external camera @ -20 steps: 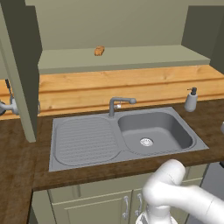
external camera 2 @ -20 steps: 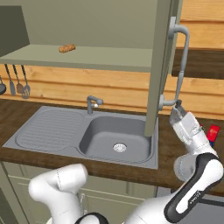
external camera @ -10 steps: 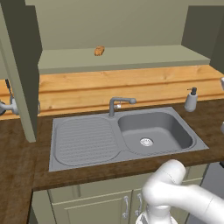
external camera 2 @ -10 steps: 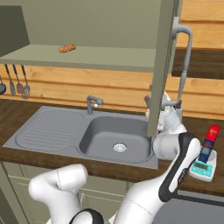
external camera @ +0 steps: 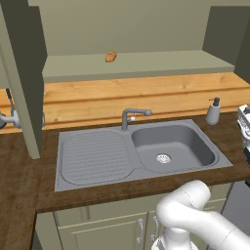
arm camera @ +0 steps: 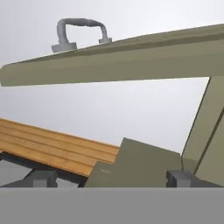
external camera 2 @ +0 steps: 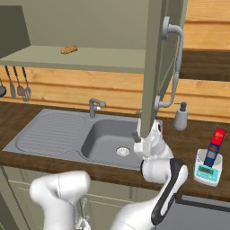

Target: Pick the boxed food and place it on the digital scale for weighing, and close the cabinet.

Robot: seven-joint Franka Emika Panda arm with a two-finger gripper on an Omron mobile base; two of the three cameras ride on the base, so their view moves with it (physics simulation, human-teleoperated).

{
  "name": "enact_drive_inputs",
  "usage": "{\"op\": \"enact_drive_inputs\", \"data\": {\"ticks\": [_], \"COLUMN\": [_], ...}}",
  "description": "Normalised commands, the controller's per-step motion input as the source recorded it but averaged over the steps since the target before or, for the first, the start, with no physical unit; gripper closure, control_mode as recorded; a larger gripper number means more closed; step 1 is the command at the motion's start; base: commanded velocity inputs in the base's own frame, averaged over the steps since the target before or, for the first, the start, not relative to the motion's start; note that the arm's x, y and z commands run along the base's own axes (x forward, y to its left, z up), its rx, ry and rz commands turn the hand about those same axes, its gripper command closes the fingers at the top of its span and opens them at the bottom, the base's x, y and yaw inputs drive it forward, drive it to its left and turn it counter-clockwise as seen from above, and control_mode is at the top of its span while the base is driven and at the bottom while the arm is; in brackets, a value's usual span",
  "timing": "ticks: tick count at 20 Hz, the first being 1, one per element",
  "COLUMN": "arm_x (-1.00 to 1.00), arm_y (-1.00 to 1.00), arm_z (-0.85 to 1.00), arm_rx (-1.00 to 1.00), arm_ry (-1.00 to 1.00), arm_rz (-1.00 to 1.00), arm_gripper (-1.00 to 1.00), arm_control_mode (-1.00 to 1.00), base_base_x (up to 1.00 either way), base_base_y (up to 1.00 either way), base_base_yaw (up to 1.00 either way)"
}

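Your box [external camera 2: 215,147] stands upright on the scale [external camera 2: 208,168], near the counter's right edge. The cabinet [external camera 2: 156,63] door juts open over the sink [external camera 2: 105,143] – your gripper [external camera 2: 146,137] sits against its lower edge, fingers [arm camera: 43,178] spread wide, holding nothing.

Arm bent sharply at the elbow, forearm rising from lower centre in the right base view, wrist tipped upward. Tool [external camera 2: 146,134] raised, pointing up. Fingertips [arm camera: 43,178] spread wide apart in the hand view, nothing between them.
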Motion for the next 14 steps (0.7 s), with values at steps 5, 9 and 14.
{"op": "enact_drive_inputs", "data": {"ticks": [5,9,14], "arm_x": [0.23,0.28,0.05], "arm_y": [-1.00,-1.00,-0.51], "arm_z": [-0.21,0.13,0.05], "arm_rx": [0.25,0.22,0.08], "arm_ry": [0.06,0.21,0.28], "arm_rz": [0.10,0.08,0.09], "arm_gripper": [-1.00,-1.00,-1.00], "arm_control_mode": [-1.00,-1.00,-1.00], "base_base_x": [0.00,0.00,0.00], "base_base_y": [0.00,0.00,0.00], "base_base_yaw": [0.00,0.00,0.00]}}
